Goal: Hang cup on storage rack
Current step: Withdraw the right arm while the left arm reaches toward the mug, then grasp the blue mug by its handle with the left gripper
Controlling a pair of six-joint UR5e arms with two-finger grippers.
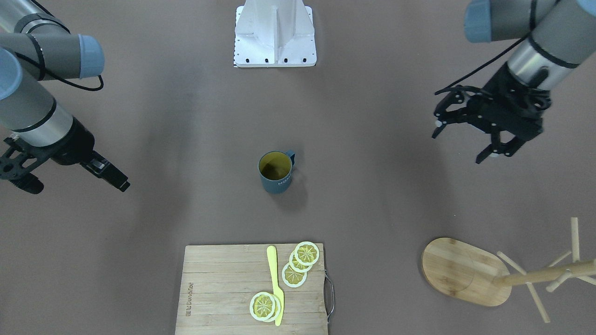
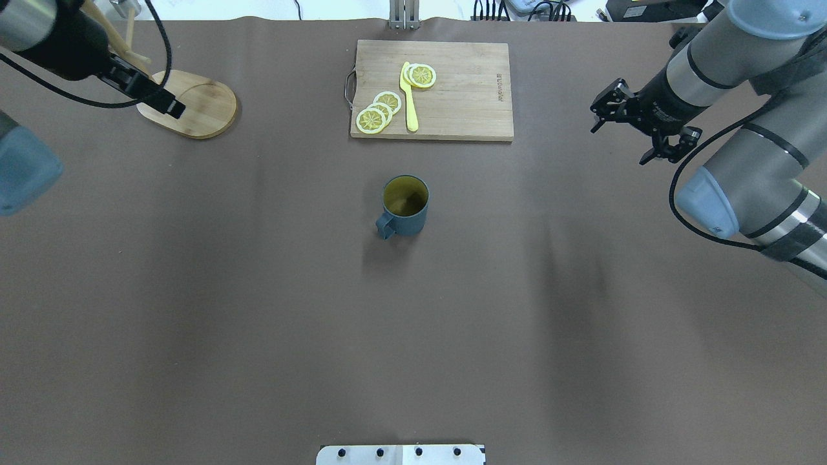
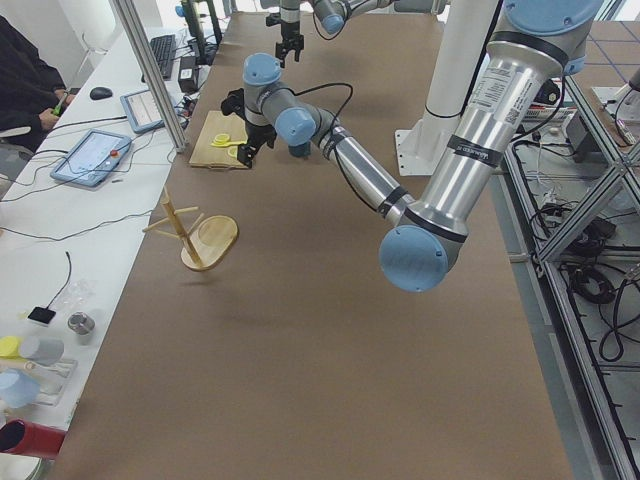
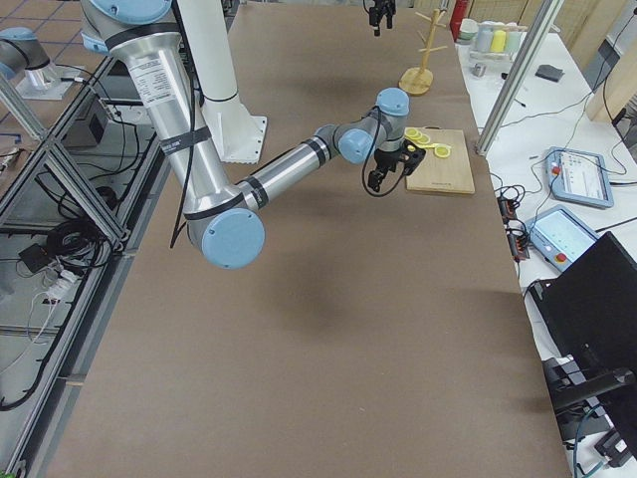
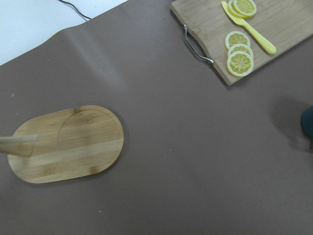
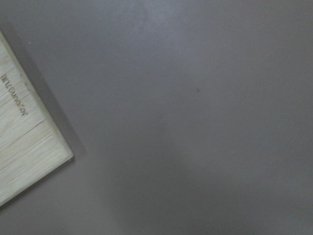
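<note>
The dark teal-blue cup (image 2: 405, 206) stands upright alone at the table's middle, its handle toward the robot's left; it also shows in the front view (image 1: 275, 173). The storage rack (image 1: 465, 272), a wooden mug tree on an oval base, stands at the far left corner (image 2: 194, 106). My left gripper (image 1: 458, 145) is open and empty, held high between the cup and the rack. My right gripper (image 2: 619, 144) is open and empty, high over the table's right side, well away from the cup. The left wrist view shows the rack's base (image 5: 68, 144) and only the cup's edge (image 5: 308, 125).
A slatted cutting board (image 2: 433, 90) with a metal handle lies at the far middle, behind the cup. On it are lemon slices (image 2: 378, 111) and a yellow knife (image 2: 409, 100). The right wrist view shows the board's corner (image 6: 24, 147).
</note>
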